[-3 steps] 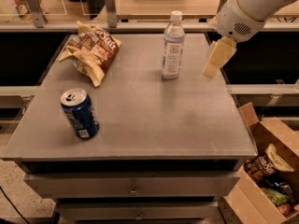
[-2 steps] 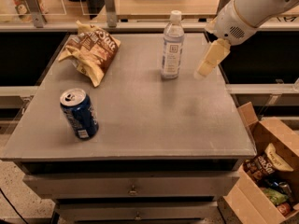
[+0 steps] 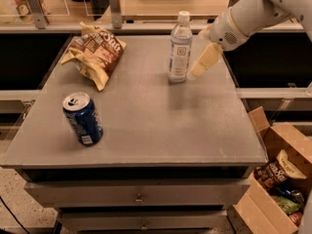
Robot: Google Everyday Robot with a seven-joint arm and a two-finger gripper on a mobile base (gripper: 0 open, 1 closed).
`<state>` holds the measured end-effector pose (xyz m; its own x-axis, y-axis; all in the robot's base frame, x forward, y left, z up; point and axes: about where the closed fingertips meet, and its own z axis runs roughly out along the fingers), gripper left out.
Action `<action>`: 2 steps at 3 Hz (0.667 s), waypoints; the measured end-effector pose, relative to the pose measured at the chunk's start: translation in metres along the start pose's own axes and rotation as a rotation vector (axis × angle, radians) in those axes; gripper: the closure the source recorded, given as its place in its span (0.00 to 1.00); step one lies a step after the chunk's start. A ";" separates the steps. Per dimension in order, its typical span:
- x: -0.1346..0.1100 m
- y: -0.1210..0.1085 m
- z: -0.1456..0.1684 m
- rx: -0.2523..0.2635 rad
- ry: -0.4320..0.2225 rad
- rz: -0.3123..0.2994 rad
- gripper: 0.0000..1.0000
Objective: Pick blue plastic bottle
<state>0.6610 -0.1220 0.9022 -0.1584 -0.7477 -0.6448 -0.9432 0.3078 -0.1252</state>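
The blue plastic bottle (image 3: pixel 179 48) stands upright near the far middle of the grey table (image 3: pixel 146 130). It is clear and bluish with a white cap and a pale label with a small square logo. My gripper (image 3: pixel 199 68) comes in from the upper right on a white arm. Its cream-coloured finger (image 3: pixel 204 60) hangs just right of the bottle's lower half, close beside it. The gripper holds nothing.
A dark-blue soda can (image 3: pixel 82 119) stands at the front left. A brown and yellow chip bag (image 3: pixel 96 52) lies at the far left. An open cardboard box (image 3: pixel 278 179) with snack packs sits on the floor at the right. A counter with posts runs behind the table.
My gripper has moved left and a little down, from well right of the bottle to close beside it. The bottle, can and bag have not moved.
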 end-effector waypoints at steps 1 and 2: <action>-0.012 -0.005 0.023 -0.033 -0.048 0.003 0.00; -0.027 -0.011 0.041 -0.063 -0.111 -0.009 0.18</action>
<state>0.6874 -0.0809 0.8902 -0.1200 -0.6794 -0.7239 -0.9615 0.2610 -0.0856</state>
